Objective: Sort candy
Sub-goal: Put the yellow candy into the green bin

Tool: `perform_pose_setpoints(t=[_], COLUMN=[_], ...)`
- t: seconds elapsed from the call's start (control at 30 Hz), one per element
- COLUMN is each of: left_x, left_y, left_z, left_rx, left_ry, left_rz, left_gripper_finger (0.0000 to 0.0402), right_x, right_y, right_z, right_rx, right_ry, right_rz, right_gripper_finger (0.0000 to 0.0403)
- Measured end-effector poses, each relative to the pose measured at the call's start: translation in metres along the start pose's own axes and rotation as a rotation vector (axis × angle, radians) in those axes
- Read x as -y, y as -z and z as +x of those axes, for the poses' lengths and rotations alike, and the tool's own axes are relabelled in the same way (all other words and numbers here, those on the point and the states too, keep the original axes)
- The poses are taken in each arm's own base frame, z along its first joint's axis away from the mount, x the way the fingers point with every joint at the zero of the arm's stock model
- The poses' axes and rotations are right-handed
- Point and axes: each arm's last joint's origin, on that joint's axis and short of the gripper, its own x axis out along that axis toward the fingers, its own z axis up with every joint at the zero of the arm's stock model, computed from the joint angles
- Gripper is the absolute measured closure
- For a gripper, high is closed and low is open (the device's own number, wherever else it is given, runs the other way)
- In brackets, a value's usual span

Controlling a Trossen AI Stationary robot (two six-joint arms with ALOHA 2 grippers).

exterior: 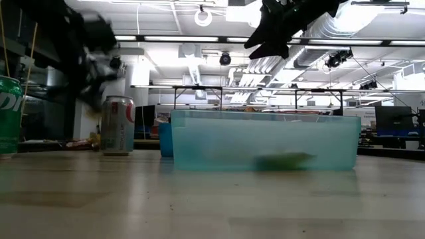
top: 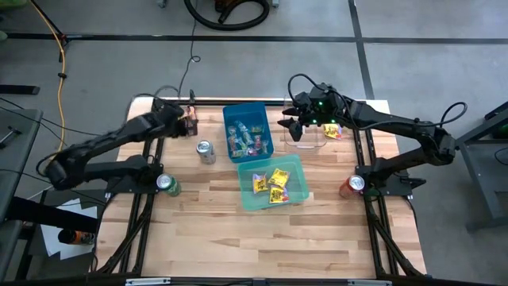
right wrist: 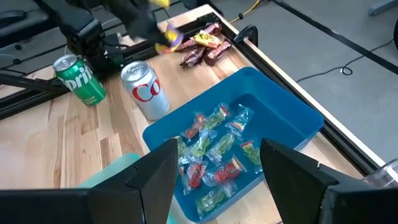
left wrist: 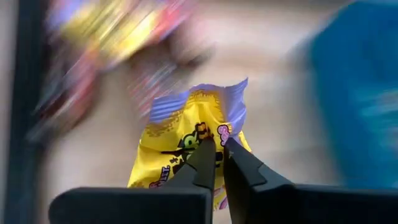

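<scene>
The yellow packet [left wrist: 193,134] sits pinched in the left gripper [left wrist: 219,155] near the table's far left corner. Carry it level to the teal bin [top: 295,196] holding matching packets. The right gripper [top: 298,125], fingers apart, waits above the far edge.

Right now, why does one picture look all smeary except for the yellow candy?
In the left wrist view the yellow packet and the left gripper shut on it look sharp, while the table and the blue bin behind streak with motion blur. In the low view the near tabletop is soft and out of focus, and ceiling lights glare.
</scene>
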Motion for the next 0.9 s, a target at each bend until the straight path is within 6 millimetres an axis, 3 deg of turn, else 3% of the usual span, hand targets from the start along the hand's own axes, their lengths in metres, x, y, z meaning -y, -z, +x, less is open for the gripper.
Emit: perform_pose_setpoints(t=[0.23,0.43,0.67,0.9], left_x=[0.031,0.060,0.103,0.127], left_y=[-0.024,-0.018,0.016,0.034], left_z=[-0.067,-0.105,-0.109,-0.102], left_rx=[0.366,0.496,0.459,0.445], left_ry=[0.598,1.040,1.252,1.325], left_rz=[0.026,0.179,0.386,0.435], left_gripper_finger=[0.0401,0.0401,0.0401,0.0401], right_x=[-0.001,-0.005,-0.025,-0.047], right_y=[-0.008,-0.016,-0.024,-0.025], right_z=[0.000,-0.002,-0.005,-0.006], right_rx=[0.078,0.148,0.202,0.238], right_ry=[-0.014,-0.128,-0.372,-0.447], right_rz=[0.040,0.078,0.102,0.062], right_gripper_finger=[0.0179,0.0179,0.0179,0.0179])
